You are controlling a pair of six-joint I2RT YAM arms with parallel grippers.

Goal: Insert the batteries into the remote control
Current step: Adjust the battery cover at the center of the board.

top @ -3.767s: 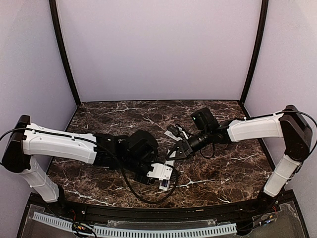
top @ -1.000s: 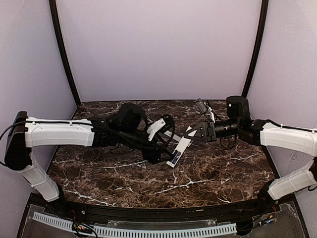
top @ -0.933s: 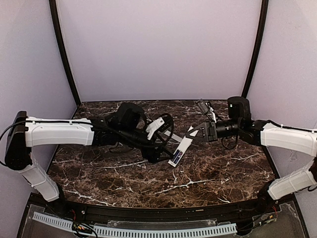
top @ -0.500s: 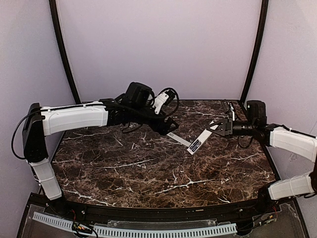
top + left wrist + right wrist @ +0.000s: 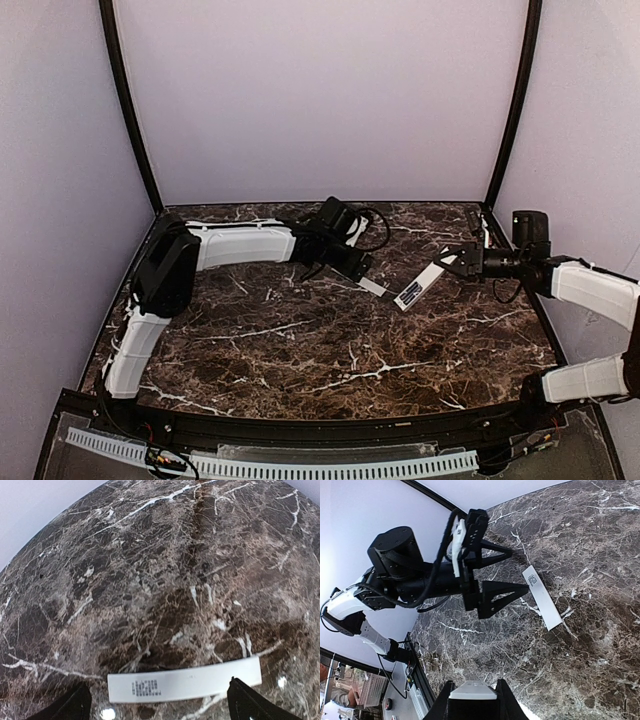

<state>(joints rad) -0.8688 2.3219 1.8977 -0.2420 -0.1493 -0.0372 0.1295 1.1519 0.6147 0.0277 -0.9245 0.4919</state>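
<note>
- Since half a sec ago: L arm has swung in and dropped, so left gripper now sits low at mid-frame by the cover strip. Right gripper w/ remote has drawn a bit further right.
- Top view: remote is right of centre, tilted, and looks lifted off the table, w/ a dark patch at its lower-left end. Right gripper is clamped on the upper end. Cover strip lies flat just left of remote, not touching it.
- L wrist view: cover strip runs across bottom of frame, print side up, between the two fingertips. Jaws are spread wide and not yet on it.
- R wrist view: remote is pinched at bottom centre. Left gripper gapes beside the strip, mid-frame.
- Progress, my read: no batteries seen loose anywhere. The dark patch may be them seated in the bay, but it's too small to tell. If so, only the cover is left to fit.
- Hidden: battery bay in both wrist views; most of remote is cut off in R wrist view.
</note>
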